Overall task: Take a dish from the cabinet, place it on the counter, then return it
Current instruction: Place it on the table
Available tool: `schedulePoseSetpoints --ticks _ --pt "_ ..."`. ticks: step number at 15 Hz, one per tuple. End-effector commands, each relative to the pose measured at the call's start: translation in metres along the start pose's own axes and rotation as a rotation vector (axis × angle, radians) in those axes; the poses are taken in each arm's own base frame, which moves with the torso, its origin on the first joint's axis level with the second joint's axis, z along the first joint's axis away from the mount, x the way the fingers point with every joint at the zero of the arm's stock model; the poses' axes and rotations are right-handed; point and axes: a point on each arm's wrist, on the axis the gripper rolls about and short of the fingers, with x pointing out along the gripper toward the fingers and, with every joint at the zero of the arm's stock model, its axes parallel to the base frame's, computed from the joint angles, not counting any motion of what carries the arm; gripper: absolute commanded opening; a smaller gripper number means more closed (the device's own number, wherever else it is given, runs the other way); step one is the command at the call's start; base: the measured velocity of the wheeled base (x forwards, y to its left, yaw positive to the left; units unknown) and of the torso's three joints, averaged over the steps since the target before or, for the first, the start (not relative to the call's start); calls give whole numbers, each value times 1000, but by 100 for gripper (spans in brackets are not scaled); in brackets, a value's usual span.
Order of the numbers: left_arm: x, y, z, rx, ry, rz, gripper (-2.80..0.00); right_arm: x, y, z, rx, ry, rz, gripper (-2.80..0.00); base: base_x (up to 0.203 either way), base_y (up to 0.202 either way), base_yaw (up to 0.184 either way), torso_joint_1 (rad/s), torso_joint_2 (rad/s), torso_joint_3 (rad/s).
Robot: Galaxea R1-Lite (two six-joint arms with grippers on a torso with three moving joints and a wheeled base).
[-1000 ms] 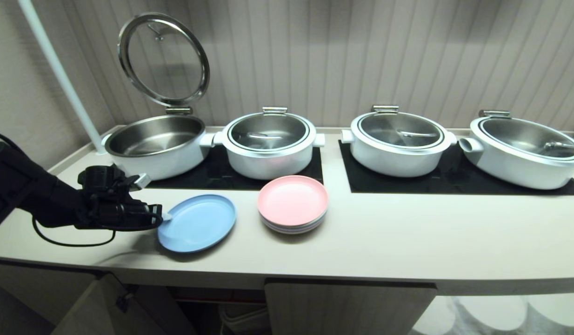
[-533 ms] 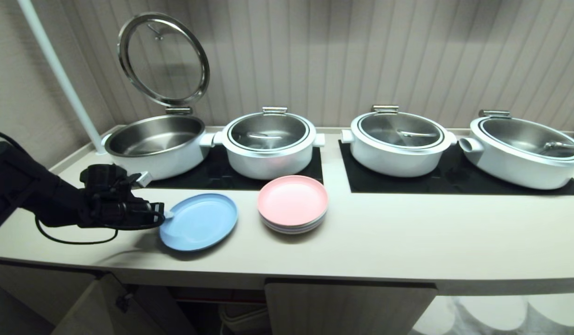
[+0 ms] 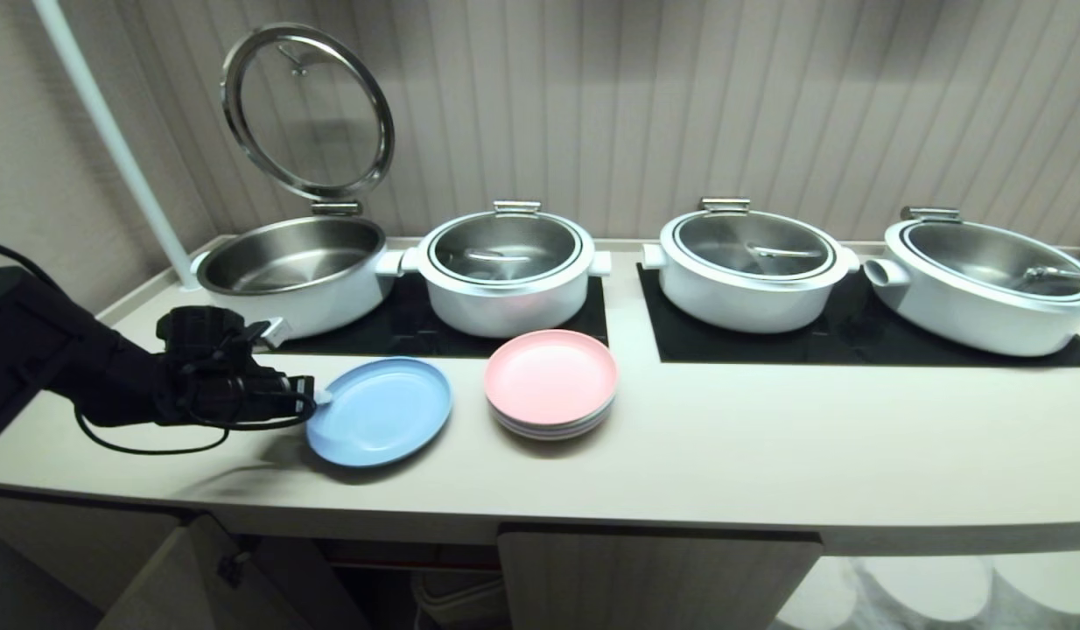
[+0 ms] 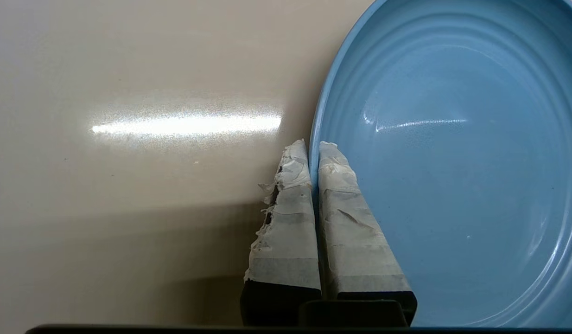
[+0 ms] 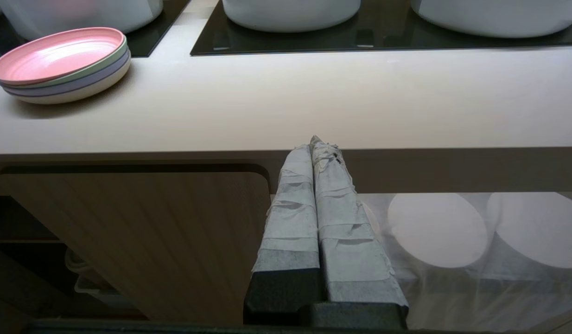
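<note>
The dish [image 3: 380, 410] is pinched at its rim by the left gripper [image 4: 314, 150], fingers clamped tight, tilted just above the counter [image 3: 724, 455] beside the pink-topped stack [image 3: 550, 381].

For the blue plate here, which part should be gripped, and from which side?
Probably the low raised rim of the dish on its left edge, coming in slanted down from the robot's left. The plate is too wide to span, and the pink-topped stack flanks its right. The left gripper already pinches the rim there, one finger inside, one outside.
</note>
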Motion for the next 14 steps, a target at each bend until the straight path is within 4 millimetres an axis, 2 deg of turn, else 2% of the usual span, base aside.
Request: schedulePoseSetpoints --ticks 1,5,6,14 --pt "1 0 -2 0 5 -6 -280 0 0 0 0 0 1 -280 0 0 0 0 0 0" --pt "5 2 -5 -2 16 -4 -280 0 0 0 0 0 0 -280 0 0 0 0 0 0" --pt "5 2 -5 -1 15 -3 0 0 0 0 0 0 0 -280 0 0 0 0 0 0" --pt "2 1 -1 -1 2 0 0 0 0 0 0 1 0 -280 0 0 0 0 0 0"
